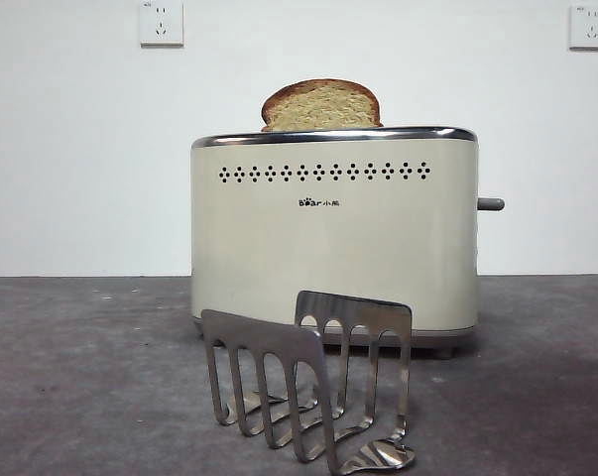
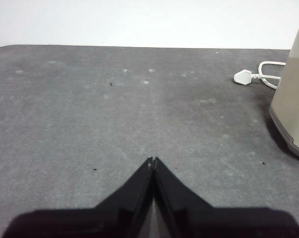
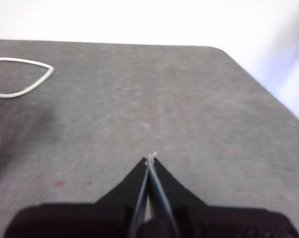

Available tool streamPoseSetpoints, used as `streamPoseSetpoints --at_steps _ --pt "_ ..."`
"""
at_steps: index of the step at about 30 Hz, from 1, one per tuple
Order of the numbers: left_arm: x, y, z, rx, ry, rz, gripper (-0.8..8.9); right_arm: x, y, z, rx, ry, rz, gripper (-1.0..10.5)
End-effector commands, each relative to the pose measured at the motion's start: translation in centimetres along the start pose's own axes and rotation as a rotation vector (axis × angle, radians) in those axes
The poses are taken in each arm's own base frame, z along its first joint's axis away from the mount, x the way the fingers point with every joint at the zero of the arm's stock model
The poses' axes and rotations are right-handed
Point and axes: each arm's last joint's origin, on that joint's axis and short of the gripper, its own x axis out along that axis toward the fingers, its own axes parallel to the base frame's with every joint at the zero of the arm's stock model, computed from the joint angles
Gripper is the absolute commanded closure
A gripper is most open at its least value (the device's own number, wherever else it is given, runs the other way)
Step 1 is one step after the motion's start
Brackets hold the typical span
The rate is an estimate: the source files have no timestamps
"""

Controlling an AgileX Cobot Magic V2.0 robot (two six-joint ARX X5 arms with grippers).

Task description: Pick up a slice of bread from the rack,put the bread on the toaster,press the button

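Observation:
In the front view the slice of bread [image 1: 321, 106] stands in the top of the cream toaster [image 1: 334, 238], its rounded tan top and brown crust showing above the chrome rim. The grey button [image 1: 491, 204] sticks out from the toaster's right side. The steel rack [image 1: 308, 382] stands in front of the toaster with nothing in its slots. My left gripper [image 2: 152, 160] is shut over bare table, with a corner of the toaster [image 2: 294, 94] off to one side. Over bare table too, my right gripper [image 3: 150, 157] is shut. Neither gripper shows in the front view.
A white plug and cord [image 2: 253, 77] lie on the grey table beside the toaster; a loop of white cord [image 3: 20, 77] shows in the right wrist view. The table's rounded corner [image 3: 223, 52] lies ahead of the right gripper. Two wall sockets [image 1: 161, 22] sit high on the white wall.

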Motion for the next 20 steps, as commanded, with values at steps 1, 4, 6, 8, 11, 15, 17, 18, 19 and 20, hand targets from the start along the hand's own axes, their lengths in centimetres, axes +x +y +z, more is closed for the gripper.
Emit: streamPoseSetpoints --at_steps 1,4,6,8,11,15,17,18,19,20 --pt "0.1 0.0 -0.3 -0.009 0.004 -0.004 8.17 0.1 0.3 -1.9 -0.002 -0.068 0.044 9.5" --pt "0.1 0.0 -0.3 -0.009 0.004 -0.004 8.17 0.2 0.4 -2.9 -0.001 -0.093 0.058 9.5" --pt "0.1 0.0 -0.3 -0.009 0.004 -0.004 8.17 0.4 0.5 -3.5 0.0 -0.094 0.058 9.5" --pt "0.1 0.0 -0.3 -0.009 0.004 -0.004 8.18 0.6 0.6 -4.1 0.003 -0.087 0.066 9.5" --pt "0.1 0.0 -0.3 -0.009 0.004 -0.004 8.17 0.6 0.7 -4.5 -0.005 -0.043 0.077 9.5" --pt "0.1 0.0 -0.3 -0.009 0.007 -0.003 8.17 0.3 0.6 -4.9 -0.007 -0.02 0.077 9.5" --pt "0.1 0.0 -0.3 -0.009 0.009 -0.003 8.18 0.2 0.6 -4.8 -0.002 -0.036 0.078 9.5" --pt "0.1 0.0 -0.3 -0.009 0.009 -0.004 8.18 0.2 0.6 -4.8 -0.003 -0.039 0.078 9.5" --pt "0.1 0.0 -0.3 -0.009 0.009 -0.003 8.18 0.2 0.6 -4.8 -0.001 -0.039 0.078 9.5" --pt "0.1 0.0 -0.3 -0.009 0.009 -0.003 8.17 0.2 0.6 -4.8 0.002 -0.039 0.078 9.5"
